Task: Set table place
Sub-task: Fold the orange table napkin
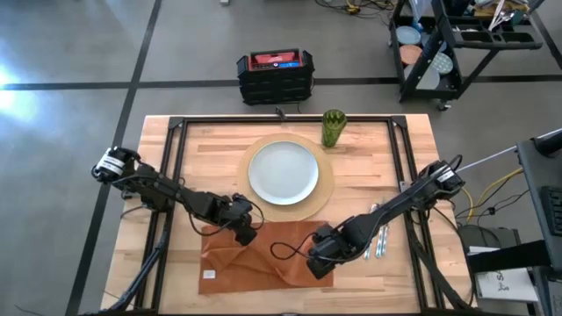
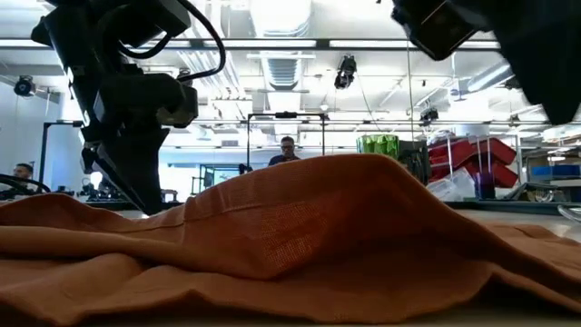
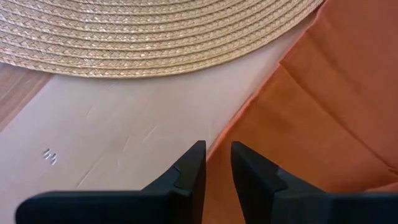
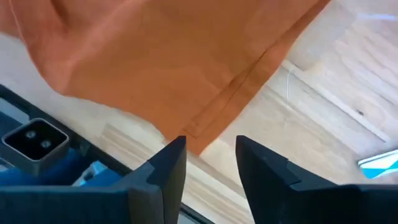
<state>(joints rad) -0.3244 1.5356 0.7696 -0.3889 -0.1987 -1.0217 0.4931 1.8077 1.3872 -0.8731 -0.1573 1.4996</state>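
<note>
The orange napkin lies rumpled on the table's near part, with a raised hump in its middle. Beyond it, the pale plate sits on the round tan placemat. The green cup stands at the placemat's far right. The cutlery lies to the right. My left gripper is open at the napkin's far edge, close to the placemat. My right gripper hovers open at the napkin's near right corner; I cannot tell whether it touches. My left gripper holds its two fingers apart over the napkin's far edge, left of the edge's middle. The fingers come from above, slanting in from the table's left. The cloth rests on the table, rumpled and slack; one layer or several, I cannot tell.
A black and red crate stands on the floor beyond the table's far edge. A black wheeled cart with dishes stands at the far right. People show in the room behind the table.
</note>
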